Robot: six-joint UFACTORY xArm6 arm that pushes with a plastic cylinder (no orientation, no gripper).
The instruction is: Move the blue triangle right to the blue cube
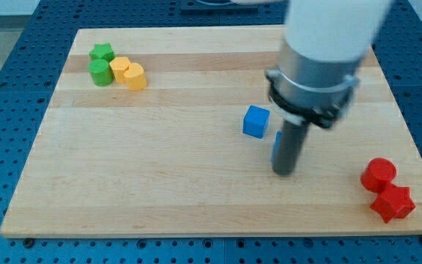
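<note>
Rod and arm are filling the upper right of the view, and my tip (284, 173) is resting on the wooden board (160, 191) right of centre. No jaws or fingers are ending this arm, so nothing is standing apart, together or clamped; the rod is simply pressing down beside a block.

That block, the blue triangle (276, 147), is showing only as a thin blue sliver along the rod's left edge, touching or almost touching it, with the rest hidden behind the rod. The visible strip is running up and down the view, but I cannot tell which way the triangle is pointing or where its long axis is lying. The blue cube (256, 121) is sitting just to the left and slightly farther back, near the sliver but apart from it, one corner turned toward the near edge.

At the far left, a green star (102, 53) and a green cylinder (100, 72) are bunching with two yellow blocks (127, 72), all touching or nearly so. At the near right corner, a red cylinder (379, 174) and a red star (393, 202) are sitting close together, well apart from my tip.
</note>
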